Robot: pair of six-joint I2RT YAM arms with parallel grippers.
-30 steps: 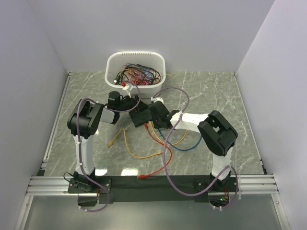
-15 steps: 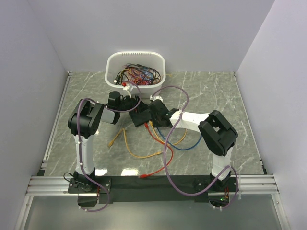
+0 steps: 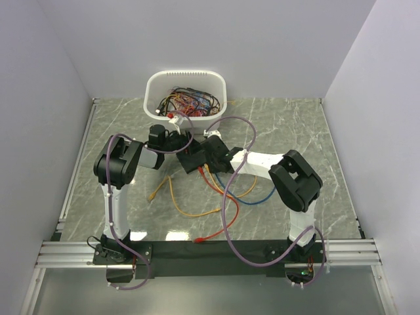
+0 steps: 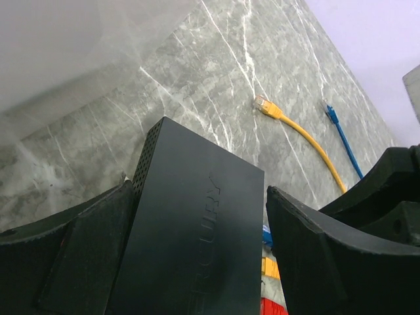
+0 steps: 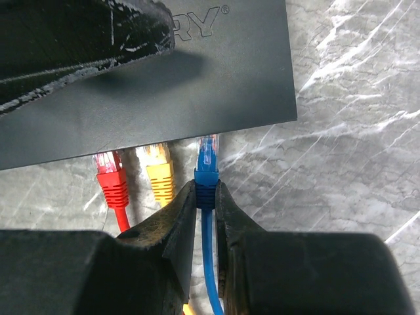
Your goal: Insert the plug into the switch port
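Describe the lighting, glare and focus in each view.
Top view: even light and sharp, with a pale glare patch on the table near its front edge. Left wrist view: the switch blurs toward the lens, and the upper left is washed out. Right wrist view: the blue plug is crisp; a soft shadow lies on the switch above it.

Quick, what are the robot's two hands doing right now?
Left gripper: closed on the black switch box.
Right gripper: closed on the blue plug.
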